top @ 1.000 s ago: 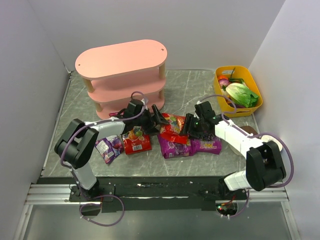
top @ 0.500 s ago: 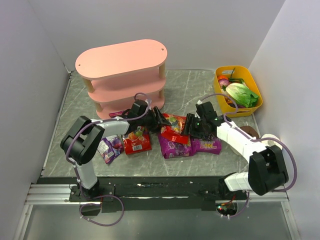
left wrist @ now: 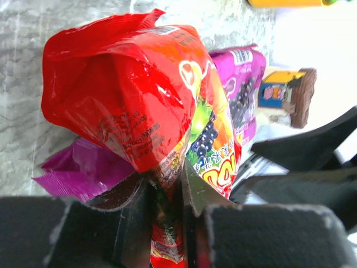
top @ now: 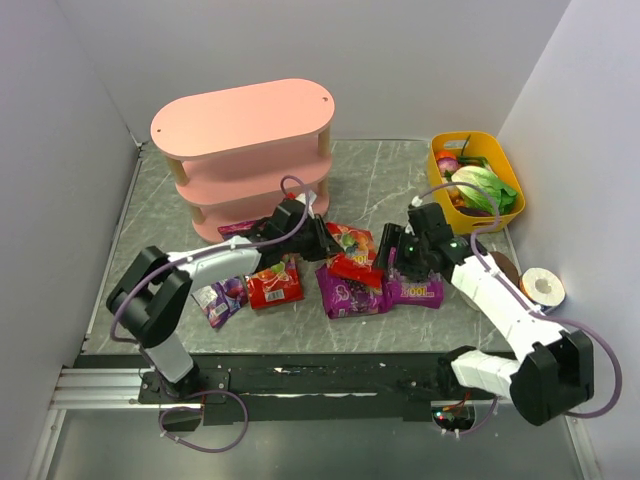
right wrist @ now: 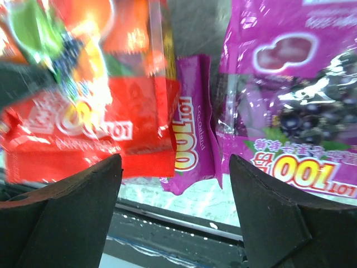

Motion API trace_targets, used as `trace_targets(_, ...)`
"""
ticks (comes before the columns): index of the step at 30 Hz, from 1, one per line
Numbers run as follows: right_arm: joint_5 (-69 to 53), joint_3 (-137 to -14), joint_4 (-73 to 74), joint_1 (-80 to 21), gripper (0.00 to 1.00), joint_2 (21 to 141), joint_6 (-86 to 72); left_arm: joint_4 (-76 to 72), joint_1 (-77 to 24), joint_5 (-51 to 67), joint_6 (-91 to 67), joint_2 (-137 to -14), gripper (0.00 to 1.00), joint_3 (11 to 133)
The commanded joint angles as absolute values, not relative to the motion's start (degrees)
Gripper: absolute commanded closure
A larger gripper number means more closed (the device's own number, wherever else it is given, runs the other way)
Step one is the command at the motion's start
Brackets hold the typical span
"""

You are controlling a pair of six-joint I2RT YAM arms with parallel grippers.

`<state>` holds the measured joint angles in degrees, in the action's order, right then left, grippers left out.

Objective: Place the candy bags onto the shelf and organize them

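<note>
Top view: your left gripper point(top: 325, 243) has advanced to the red candy bag point(top: 350, 262), in the pile before the shelf point(top: 243, 118). Left wrist: jaws now pinch its edge; you can lift. Right wrist: right gripper point(right wrist: 175, 162) has spread, empty.

Grey marbled table point(top: 380, 170) here. Back left, the pink shelf point(top: 243, 120) stands right on it. The back right corner has a yellow tub point(top: 468, 138) of veggies. In front of the shelf there's a loose spread of candy: a blue-violet packet point(top: 218, 298) furthest left, a red packet point(top: 272, 284) just beside it, then a magenta packet point(top: 345, 297) and a second magenta packet point(top: 418, 291) side by side. Another red packet point(top: 352, 262) overlaps the first magenta one instead of lying flat on the table. A tape roll point(top: 545, 287) sits by the right wall, with a brown round thing point(top: 503, 264) near it.
</note>
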<state>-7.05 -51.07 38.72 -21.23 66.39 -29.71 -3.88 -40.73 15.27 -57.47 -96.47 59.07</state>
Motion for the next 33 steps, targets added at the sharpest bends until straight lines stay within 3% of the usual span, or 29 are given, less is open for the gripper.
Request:
trace_targets(1, -3.5, -55.4, 40.8, -19.7, 0.15, 61.8, -30.5, -3.4, -44.4, 12.3, -50.2, -89.3, 0.8, 61.4)
trace_targets(12, -0.4, -59.1, 39.8, -17.1, 0.13, 54.1, -33.7, -3.3, -46.6, 9.8, -40.4, -78.4, 0.99, 64.2)
trace_targets(24, -1.4, -62.4, 39.1, -16.3, 0.13, 54.4, -34.6, 8.7, -44.5, 4.0, -27.9, -77.9, 0.99, 88.8)
trace_targets(33, -1.6, -60.9, 37.7, -16.3, 0.13, 55.0, -35.2, 7.6, -29.6, 13.1, -32.2, -82.4, 0.99, 102.1)
